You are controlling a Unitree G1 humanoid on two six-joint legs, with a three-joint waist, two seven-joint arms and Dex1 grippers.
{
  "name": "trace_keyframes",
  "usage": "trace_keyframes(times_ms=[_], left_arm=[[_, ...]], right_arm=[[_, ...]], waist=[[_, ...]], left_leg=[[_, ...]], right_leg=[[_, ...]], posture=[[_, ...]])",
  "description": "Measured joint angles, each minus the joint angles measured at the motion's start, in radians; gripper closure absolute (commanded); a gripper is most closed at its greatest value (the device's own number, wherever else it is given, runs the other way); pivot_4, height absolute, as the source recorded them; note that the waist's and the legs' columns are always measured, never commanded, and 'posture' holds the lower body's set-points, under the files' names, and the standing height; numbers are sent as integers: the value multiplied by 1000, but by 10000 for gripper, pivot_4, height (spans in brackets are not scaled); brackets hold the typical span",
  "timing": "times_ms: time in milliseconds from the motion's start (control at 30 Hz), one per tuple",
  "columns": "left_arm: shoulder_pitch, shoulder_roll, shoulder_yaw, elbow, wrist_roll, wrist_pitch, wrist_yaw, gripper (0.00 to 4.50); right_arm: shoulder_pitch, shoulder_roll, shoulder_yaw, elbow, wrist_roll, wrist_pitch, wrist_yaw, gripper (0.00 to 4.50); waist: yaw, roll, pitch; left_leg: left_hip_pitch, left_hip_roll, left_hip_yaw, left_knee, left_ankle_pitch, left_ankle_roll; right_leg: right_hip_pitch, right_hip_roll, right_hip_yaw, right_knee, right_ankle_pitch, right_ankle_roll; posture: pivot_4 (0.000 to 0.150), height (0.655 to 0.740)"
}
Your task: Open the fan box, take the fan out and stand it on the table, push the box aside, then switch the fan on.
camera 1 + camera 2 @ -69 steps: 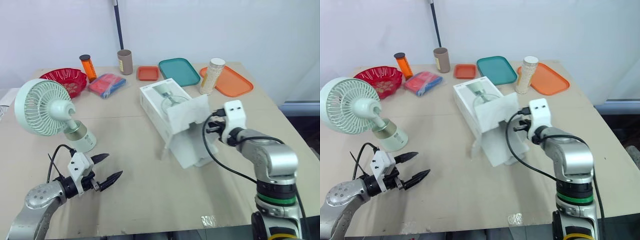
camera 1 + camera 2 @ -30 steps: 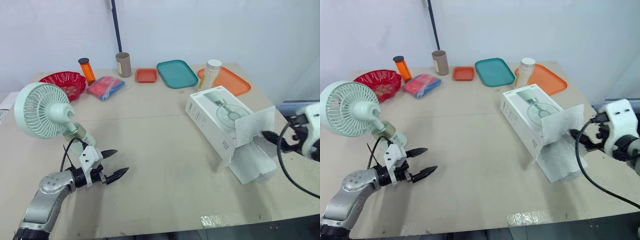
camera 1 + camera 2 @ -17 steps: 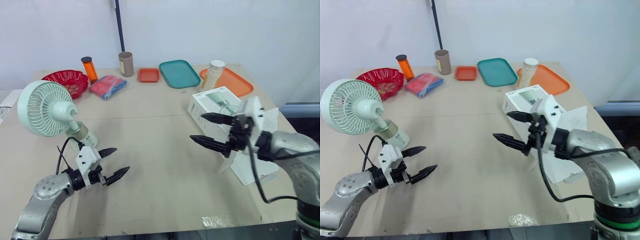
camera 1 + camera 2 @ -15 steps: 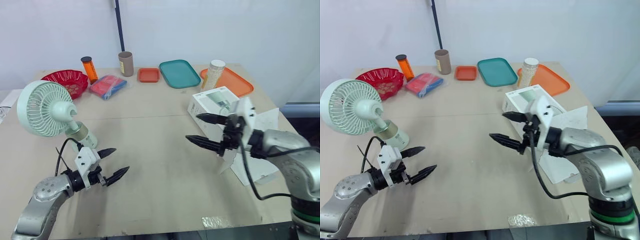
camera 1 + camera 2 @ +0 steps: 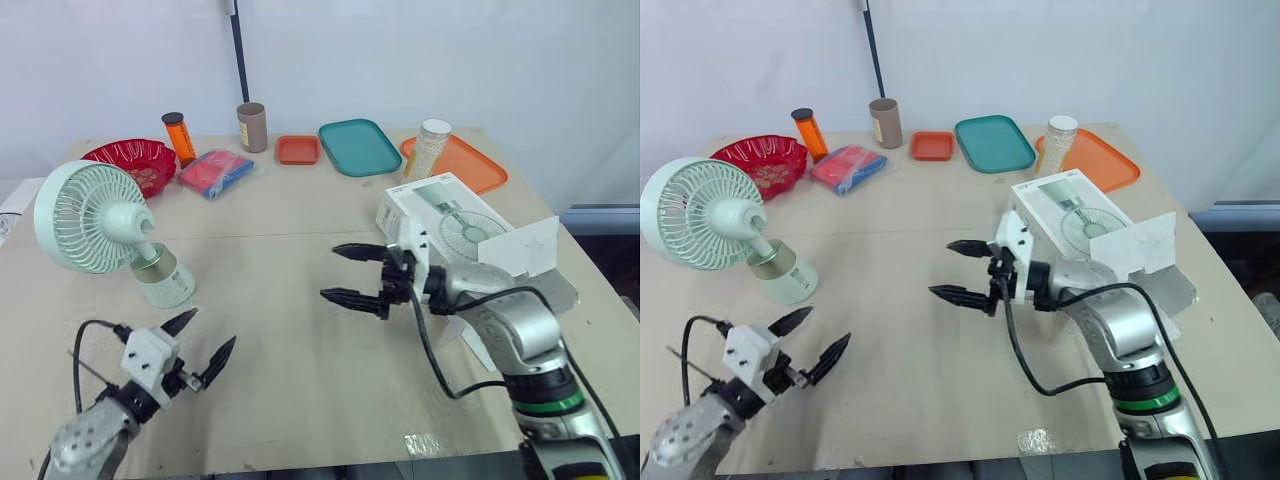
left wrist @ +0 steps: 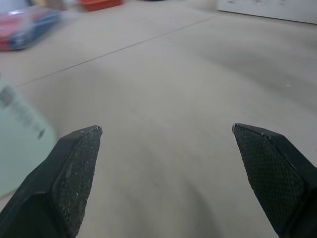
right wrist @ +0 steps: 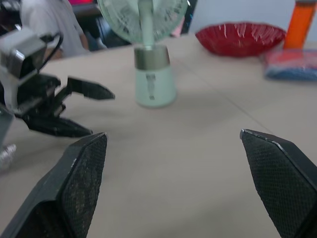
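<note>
Right gripper [image 5: 329, 271] has its fingers spread wide and holds nothing. It hovers over the middle of the table [image 5: 280, 220], pointing toward my left. My left gripper [image 5: 215, 326] is also spread apart and empty, low near the front edge. Fan [image 5: 98, 222] stands upright on its base at the left, just beyond my left gripper, untouched. Fan box [image 5: 445, 215] lies on the right side behind my right gripper, end flap open.
</note>
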Motion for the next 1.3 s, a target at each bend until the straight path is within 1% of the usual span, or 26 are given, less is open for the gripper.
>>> trace_keyframes(times_ms=[167,267,400,467,500,633,833,967,1100,1200,1300], left_arm=[[28,-19,74,-54,13,9,91,0],[16,-17,153,-99,-39,50,130,0],[-8,16,260,-124,-101,112,156,0],[-14,32,276,-132,-113,130,163,0],[-22,48,306,-157,-141,158,166,0],[-36,77,345,-175,-153,182,168,0],[-80,119,417,-150,-192,223,167,0],[-91,112,423,-136,-220,238,168,0],[-128,116,425,-82,-231,240,165,0],[-174,140,435,-38,-244,242,159,0],[-188,154,452,-8,-251,242,142,0]], right_arm=[[-30,47,12,40,17,-46,66,1155],[-53,75,24,84,13,-63,80,1155],[-78,95,38,142,-16,-96,86,1155],[-81,99,42,152,-19,-100,88,1155],[-86,105,47,165,-26,-108,97,1155],[-88,106,59,178,-40,-124,103,1155],[-87,114,72,185,-60,-144,105,1155],[-80,113,73,185,-77,-152,104,1155],[-59,110,74,185,-87,-152,104,1155],[-54,110,74,184,-88,-152,102,1155],[-54,110,74,184,-90,-152,100,1155]], waist=[[8,0,0],[7,0,0],[5,0,0],[4,0,0],[4,0,0],[2,1,1],[1,1,1],[1,1,1],[1,1,1],[1,1,1],[0,1,1]], left_leg=[[0,0,-2,0,0,0],[0,0,-2,0,0,0],[0,0,-2,0,0,0],[0,0,-2,0,0,0],[0,0,-2,0,0,0],[0,0,-2,0,0,-1],[0,0,-2,0,1,-2],[0,0,-2,0,0,-3],[0,0,-2,0,1,-4],[0,0,-3,0,1,-4],[0,0,-2,-1,1,-5]], right_leg=[[1,1,-2,0,0,0],[1,1,-2,0,0,0],[0,1,-3,0,0,-1],[0,1,-3,0,0,-1],[0,0,-3,0,0,-1],[0,0,-3,0,0,-1],[0,0,-3,0,0,-1],[0,0,-3,0,0,-1],[0,0,-3,0,0,-1],[0,1,-3,0,0,-1],[0,0,-3,0,0,-1]], posture=[[1500,7400],[1500,7400],[1500,7400],[1500,7400],[1500,7400],[1500,7400],[1500,7400],[1500,7400],[1500,7400],[1500,7400],[1500,7400]])
